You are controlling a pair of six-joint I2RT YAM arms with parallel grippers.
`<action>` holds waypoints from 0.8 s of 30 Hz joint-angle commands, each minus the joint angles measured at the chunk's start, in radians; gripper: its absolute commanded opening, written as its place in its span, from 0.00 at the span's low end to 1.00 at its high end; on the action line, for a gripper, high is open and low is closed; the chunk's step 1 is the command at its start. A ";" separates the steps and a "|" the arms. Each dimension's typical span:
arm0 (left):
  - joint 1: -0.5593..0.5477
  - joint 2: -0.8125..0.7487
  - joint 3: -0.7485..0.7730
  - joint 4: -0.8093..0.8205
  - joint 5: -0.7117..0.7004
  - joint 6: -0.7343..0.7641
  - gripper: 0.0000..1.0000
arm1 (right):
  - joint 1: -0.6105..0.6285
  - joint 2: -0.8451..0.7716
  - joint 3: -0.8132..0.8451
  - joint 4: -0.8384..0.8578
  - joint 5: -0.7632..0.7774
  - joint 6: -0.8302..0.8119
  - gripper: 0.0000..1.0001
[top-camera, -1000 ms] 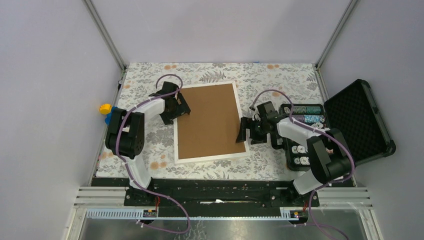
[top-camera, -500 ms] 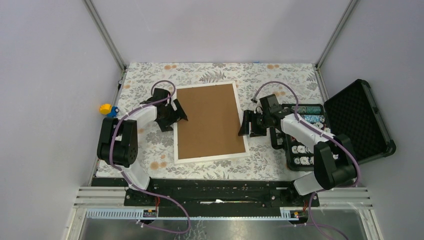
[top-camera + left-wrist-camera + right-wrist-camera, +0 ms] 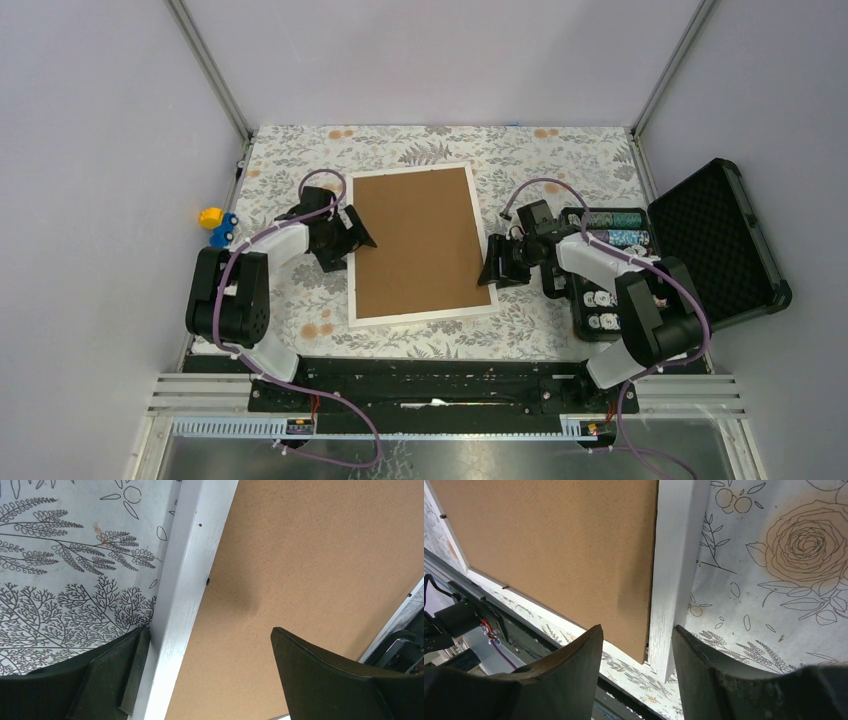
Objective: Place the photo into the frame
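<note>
The frame (image 3: 425, 316) lies flat in the middle of the table, its white rails round a brown backing board (image 3: 418, 240). The photo is hidden. My left gripper (image 3: 350, 238) is open at the frame's left rail (image 3: 190, 555). In the left wrist view its jaws (image 3: 208, 635) stand wide astride that rail, one finger outside it and one over the board (image 3: 300, 555). My right gripper (image 3: 492, 265) is at the right rail near the frame's near corner. Its jaws (image 3: 636, 630) stand apart astride the rail (image 3: 676, 555), one over the board (image 3: 559, 540), one close against the rail's outer side.
An open black case (image 3: 715, 235) with rolls and small round parts sits at the right, close behind my right arm. A yellow and blue toy (image 3: 213, 222) lies just off the table's left edge. A floral cloth (image 3: 560, 160) covers the table, and walls enclose it.
My right gripper's jaws have narrowed round the frame's right rail. My left gripper has slid a little nearer along the left rail, still wide open. The frame has not moved.
</note>
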 commanded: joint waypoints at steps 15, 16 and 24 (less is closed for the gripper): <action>0.001 -0.005 -0.037 0.041 0.044 -0.035 0.99 | 0.022 -0.020 -0.039 0.061 -0.088 0.031 0.61; 0.001 -0.006 -0.040 0.043 0.046 -0.037 0.99 | 0.025 -0.011 -0.040 0.064 -0.076 0.030 0.61; 0.001 0.006 -0.106 0.126 0.117 -0.099 0.99 | 0.054 0.015 -0.032 0.154 -0.183 0.098 0.62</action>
